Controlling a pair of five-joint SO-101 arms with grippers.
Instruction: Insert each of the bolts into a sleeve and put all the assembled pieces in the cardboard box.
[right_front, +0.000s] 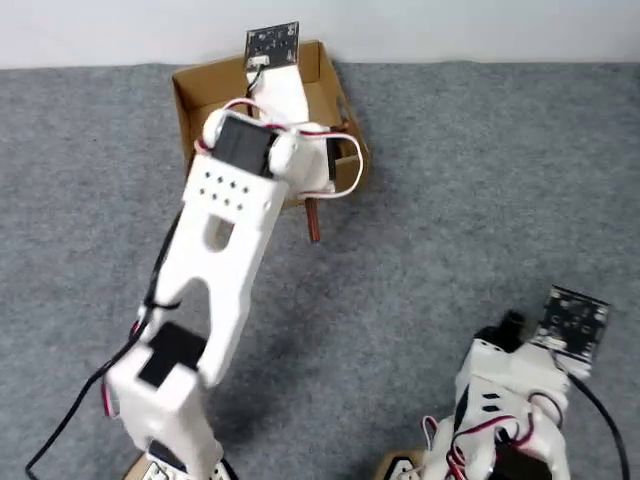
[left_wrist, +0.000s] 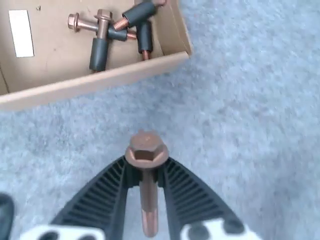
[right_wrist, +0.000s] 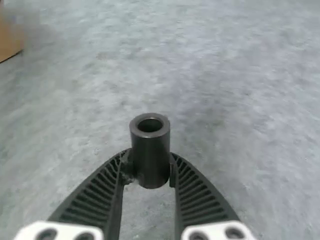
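Two parts gripped | left wrist view: bolt (left_wrist: 148, 190) | right wrist view: sleeve (right_wrist: 150, 150)

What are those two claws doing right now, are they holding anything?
Left gripper: closed, holding a copper bolt.
Right gripper: closed, holding a black sleeve.

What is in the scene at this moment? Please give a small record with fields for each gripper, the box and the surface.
left gripper: shut on a copper bolt, just outside the box wall
right gripper: shut on a black sleeve, its open bore towards the wrist camera
cardboard box: holds several assembled pieces; count unclear
surface: grey, carpet-like
step left: held bolt not yet in held sleeve
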